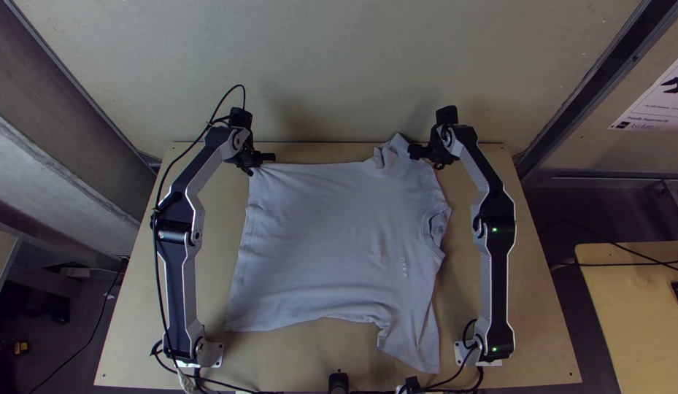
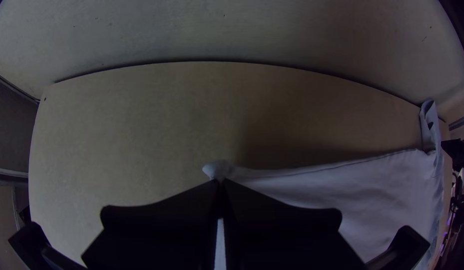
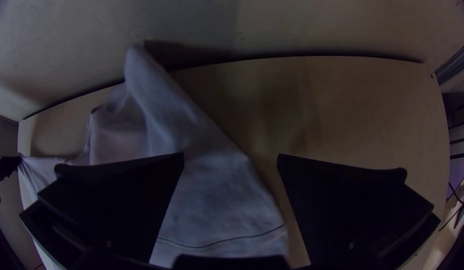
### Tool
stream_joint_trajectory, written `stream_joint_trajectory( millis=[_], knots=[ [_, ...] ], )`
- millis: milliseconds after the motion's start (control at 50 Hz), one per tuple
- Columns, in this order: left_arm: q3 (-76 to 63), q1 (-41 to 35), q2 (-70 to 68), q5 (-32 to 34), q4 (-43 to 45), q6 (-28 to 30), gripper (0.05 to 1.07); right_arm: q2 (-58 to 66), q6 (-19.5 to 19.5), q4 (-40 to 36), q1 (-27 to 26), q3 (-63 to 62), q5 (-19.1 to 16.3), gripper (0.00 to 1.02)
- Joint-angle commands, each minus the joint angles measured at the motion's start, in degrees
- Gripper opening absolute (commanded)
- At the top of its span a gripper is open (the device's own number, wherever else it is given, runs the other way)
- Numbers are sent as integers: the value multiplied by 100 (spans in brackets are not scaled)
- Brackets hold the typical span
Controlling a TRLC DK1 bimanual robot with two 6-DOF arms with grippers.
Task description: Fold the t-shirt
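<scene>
We see the t-shirt (image 1: 331, 233) spread out as a single broad panel on the light wooden counter (image 1: 543, 350), its body lying between the two sets of jaws and stretching from them back toward the arms' bases. At our left gripper (image 1: 258, 162) the jaws are closed on a corner of the bottom hem, the one farthest from the bases. In the left wrist view, a small tuft of cloth pokes out past the tips of the left gripper (image 2: 221, 182), and from this pinch the shirt's far side runs across toward the right jaws.

Our right gripper (image 1: 425, 155) has its jaws wide apart, with nothing pinched. In the right wrist view, the t-shirt's edge slants through the gap of the right gripper (image 3: 231, 155); cloth shows beside one jaw and bare wood beside the other. The far sleeve (image 1: 395, 149) lies just beside these jaws, bunched and creased, its tip reaching past the counter's far edge toward the pale wall (image 1: 339, 73).

The neckline (image 1: 433, 228) sits nearer the bases than the right jaws do, and some small lettering (image 1: 403, 267) shows on the cloth close to it. The near sleeve (image 1: 415, 344) lies flat, well apart from both sets of jaws, near the right arm's base.
</scene>
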Motion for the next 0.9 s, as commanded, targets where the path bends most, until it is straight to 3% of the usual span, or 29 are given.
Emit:
stream_joint_trajectory(
  millis=[0, 160, 260, 320, 380, 600, 880],
  knots=[
    [-127, 37, -251, -36, -87, -24, 8, 250, 73, 41, 108, 161, -23, 68],
    [-127, 28, -304, -36, -96, 3, 8, 461, 65, 120, 152, 267, -32, 47],
    [-127, 28, -339, -36, -104, 11, 8, 523, 73, 112, 170, 293, -32, 45],
    [-127, 28, -347, -36, -104, 38, 8, 558, 47, 138, 170, 293, -32, 27],
    [-127, 37, -365, -36, -104, 47, 8, 576, -76, 199, 170, 293, -49, 2],
    [-39, 11, -444, -44, -60, 47, 8, 242, 126, 243, -59, 284, -49, 2],
    [304, 28, -330, -36, -25, 29, 8, -189, 117, 463, -314, 284, -49, 2]
  ],
)
